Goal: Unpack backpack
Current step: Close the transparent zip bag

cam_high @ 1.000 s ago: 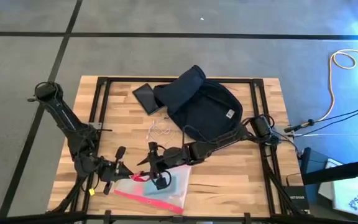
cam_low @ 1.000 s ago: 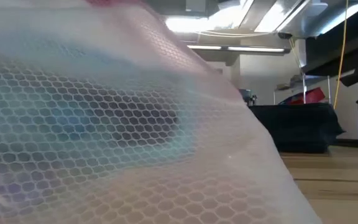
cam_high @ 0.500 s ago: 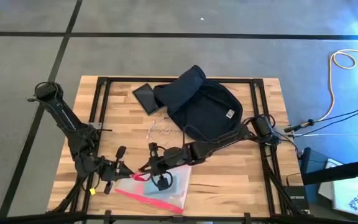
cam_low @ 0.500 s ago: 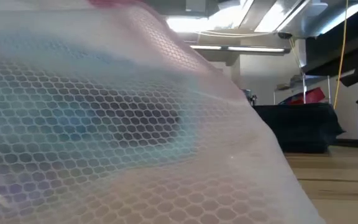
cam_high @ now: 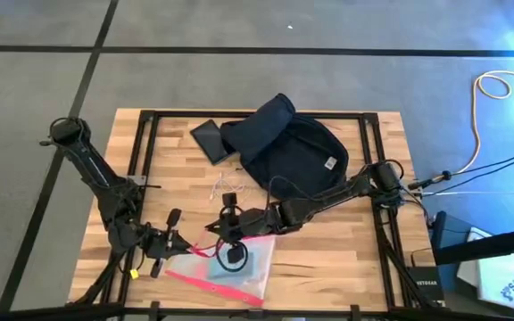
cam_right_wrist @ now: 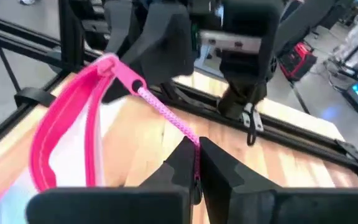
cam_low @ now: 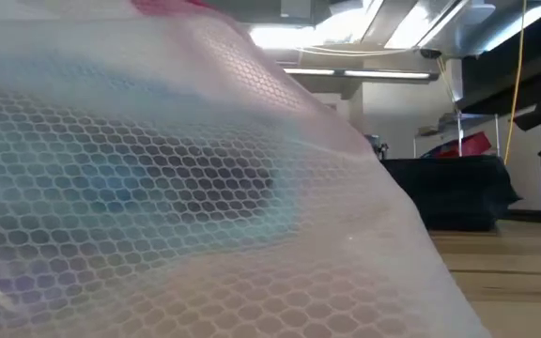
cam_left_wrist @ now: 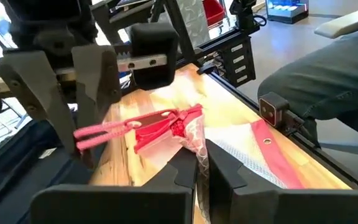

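The dark navy backpack [cam_high: 286, 152] lies on the far middle of the table, and no gripper touches it. A clear mesh pouch with a red zip edge [cam_high: 223, 273] lies at the near edge and fills the low view [cam_low: 158, 197]. My left gripper [cam_high: 184, 247] is shut on the pouch's left end. Facing it from the right, my right gripper [cam_high: 211, 234] is shut on the pink zip pull cord [cam_right_wrist: 166, 115]. My left gripper pinches the bunched mesh and red edge at the pouch's zip-end corner [cam_left_wrist: 188, 135] between its two fingers, coming level from the table's left. That corner is raised; the remainder of the pouch lies on the table. My right gripper pinches the pink pull cord's free end [cam_right_wrist: 194, 144] between its two fingers, coming from the table's right. The cord runs straight and taut from the fingers to the zip slider [cam_right_wrist: 129, 81].
A flat dark rectangular item [cam_high: 209, 138] lies beside the backpack's far left. A thin white cable [cam_high: 230, 185] lies on the wood between backpack and grippers. Black frame rails [cam_high: 145, 143] run along the table's left and right sides.
My right gripper has shifted slightly toward the table's right edge, holding the pink cord. The pouch's mesh wall has shifted a little in the low view. My left gripper has kept still.
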You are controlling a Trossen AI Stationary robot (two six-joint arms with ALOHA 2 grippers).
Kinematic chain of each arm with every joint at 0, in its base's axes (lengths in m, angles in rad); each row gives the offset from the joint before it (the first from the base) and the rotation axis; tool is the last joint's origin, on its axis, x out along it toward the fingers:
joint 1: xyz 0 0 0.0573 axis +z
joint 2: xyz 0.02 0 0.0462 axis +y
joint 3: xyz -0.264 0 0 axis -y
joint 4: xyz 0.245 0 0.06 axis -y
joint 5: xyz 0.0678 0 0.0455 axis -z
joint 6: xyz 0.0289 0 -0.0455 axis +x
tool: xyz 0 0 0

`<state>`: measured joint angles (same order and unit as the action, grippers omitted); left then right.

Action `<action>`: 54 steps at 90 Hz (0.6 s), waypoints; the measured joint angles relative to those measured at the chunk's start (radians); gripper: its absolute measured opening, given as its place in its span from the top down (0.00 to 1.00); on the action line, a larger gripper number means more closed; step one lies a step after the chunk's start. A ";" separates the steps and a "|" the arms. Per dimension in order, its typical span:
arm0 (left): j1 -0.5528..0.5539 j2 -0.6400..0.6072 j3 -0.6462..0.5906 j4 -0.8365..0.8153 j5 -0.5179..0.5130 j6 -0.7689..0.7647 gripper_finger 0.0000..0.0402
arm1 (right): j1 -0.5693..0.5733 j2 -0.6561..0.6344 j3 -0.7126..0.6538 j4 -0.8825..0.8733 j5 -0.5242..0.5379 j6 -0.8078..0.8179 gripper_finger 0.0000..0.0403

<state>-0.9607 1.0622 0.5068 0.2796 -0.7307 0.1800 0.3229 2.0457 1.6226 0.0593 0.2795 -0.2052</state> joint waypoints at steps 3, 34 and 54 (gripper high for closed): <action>0.000 0.000 0.000 0.000 -0.004 0.000 1.00 | 0.002 0.000 0.000 -0.006 0.020 0.010 1.00; 0.000 0.000 0.000 -0.007 -0.025 -0.001 1.00 | 0.034 -0.001 0.000 -0.103 0.051 0.068 1.00; 0.006 0.000 0.000 -0.008 -0.036 -0.016 1.00 | 0.061 -0.001 0.000 -0.155 0.049 0.018 1.00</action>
<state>-0.9543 1.0622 0.5068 0.2714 -0.7668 0.1642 0.3838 2.0449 1.6226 -0.0961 0.3290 -0.1873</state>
